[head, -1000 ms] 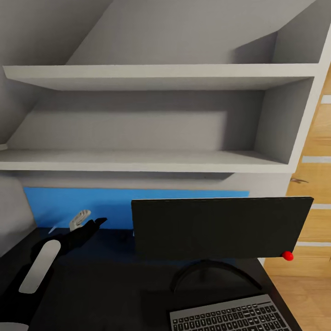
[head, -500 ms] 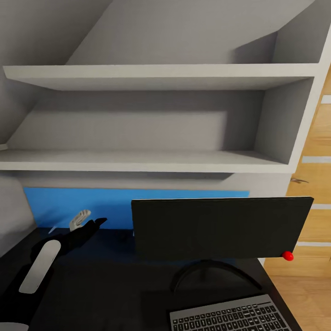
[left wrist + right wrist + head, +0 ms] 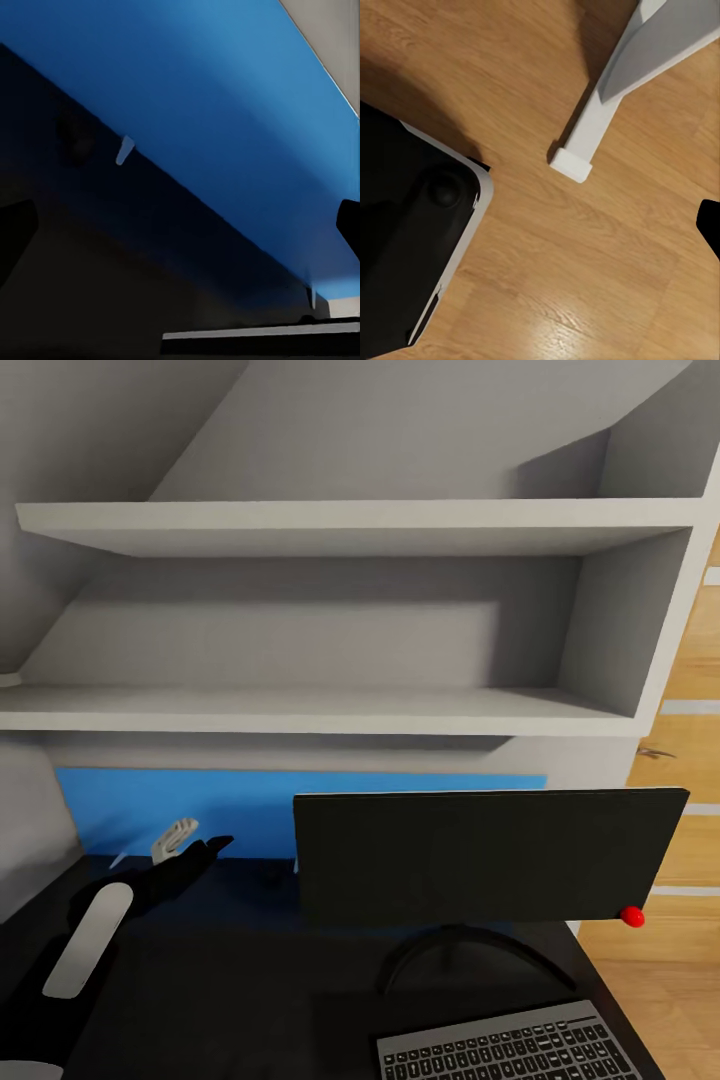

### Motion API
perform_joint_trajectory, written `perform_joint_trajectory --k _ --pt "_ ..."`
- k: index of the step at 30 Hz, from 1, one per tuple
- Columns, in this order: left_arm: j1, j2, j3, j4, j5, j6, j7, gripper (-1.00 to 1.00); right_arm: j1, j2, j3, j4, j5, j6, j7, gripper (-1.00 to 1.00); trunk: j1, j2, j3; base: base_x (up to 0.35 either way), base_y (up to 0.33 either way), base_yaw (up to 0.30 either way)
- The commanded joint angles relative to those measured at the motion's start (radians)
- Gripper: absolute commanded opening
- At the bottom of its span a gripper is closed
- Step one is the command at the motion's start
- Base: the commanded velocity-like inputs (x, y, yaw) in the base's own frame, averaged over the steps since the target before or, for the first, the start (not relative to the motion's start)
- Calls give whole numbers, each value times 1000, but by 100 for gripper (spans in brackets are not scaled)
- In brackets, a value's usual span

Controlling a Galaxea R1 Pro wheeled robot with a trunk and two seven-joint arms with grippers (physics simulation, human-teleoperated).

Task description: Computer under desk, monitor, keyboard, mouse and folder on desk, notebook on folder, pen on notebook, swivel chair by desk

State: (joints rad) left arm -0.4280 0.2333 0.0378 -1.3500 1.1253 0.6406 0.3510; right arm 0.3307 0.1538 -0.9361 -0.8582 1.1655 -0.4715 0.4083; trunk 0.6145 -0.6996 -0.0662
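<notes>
the left gripper [image 3: 195,838] is hovering with fingers spread over the desk [image 3: 230,980] beside the monitor [image 3: 480,855], the keyboard [image 3: 510,1050] lying in front

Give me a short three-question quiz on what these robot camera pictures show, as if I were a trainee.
1. True or false: the keyboard lies on the desk in front of the monitor.
2. What colour is the panel behind the desk: A green, B blue, C yellow?
3. Fill in: the right wrist view looks down on a ____ floor.

Key
1. True.
2. B: the panel is blue, and the left gripper reaches toward it.
3. Wooden.
</notes>
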Motion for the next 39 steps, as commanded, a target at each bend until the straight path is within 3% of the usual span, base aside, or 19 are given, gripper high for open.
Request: perform_joint_trajectory --k 1,5,9,10,12,13,16,17,24,29,39 --pt "-2 -1 0 7 10 3 9 100 -1 1 -4 -2 6 -6 4 100 0 -1 -2 0 7 0" --pt "-26 -3 -4 80 1 4 10 100 -1 1 -6 3 6 -5 4 100 0 -1 -2 0 4 0" --pt "-95 -8 -51 205 -112 -2 9 100 -2 -1 -9 39 6 -4 2 100 0 -1 -2 0 1 0" --pt "-125 -12 -67 264 -174 -6 8 100 -2 -5 -10 59 5 -4 2 100 0 -1 -2 0 0 0" --pt "-161 -23 -78 328 -228 -14 6 100 -3 -11 -10 77 5 -4 1 100 0 -1 -2 0 0 0" --pt "-196 -37 -86 391 -274 -28 5 100 -3 -16 -10 93 5 -4 1 100 0 -1 -2 0 0 0" --pt "-247 -55 -93 493 -342 -66 2 100 -4 -21 -10 119 5 -4 0 100 0 -1 -2 0 0 0" --pt "-280 -65 -96 560 -383 -95 1 100 -4 -23 -9 132 6 -5 1 100 0 -1 -2 0 0 0" --pt "-420 -128 -110 852 -531 -240 -8 100 -5 -28 0 158 8 -6 2 100 0 -1 -2 0 0 0" --pt "-485 -185 -124 987 -632 -340 -51 100 -5 -28 2 171 5 -11 2 100 0 -1 -2 0 0 0" --pt "-513 -204 -135 1020 -673 -370 -69 100 -5 -28 -2 174 3 -15 2 100 0 -1 -3 0 0 0"
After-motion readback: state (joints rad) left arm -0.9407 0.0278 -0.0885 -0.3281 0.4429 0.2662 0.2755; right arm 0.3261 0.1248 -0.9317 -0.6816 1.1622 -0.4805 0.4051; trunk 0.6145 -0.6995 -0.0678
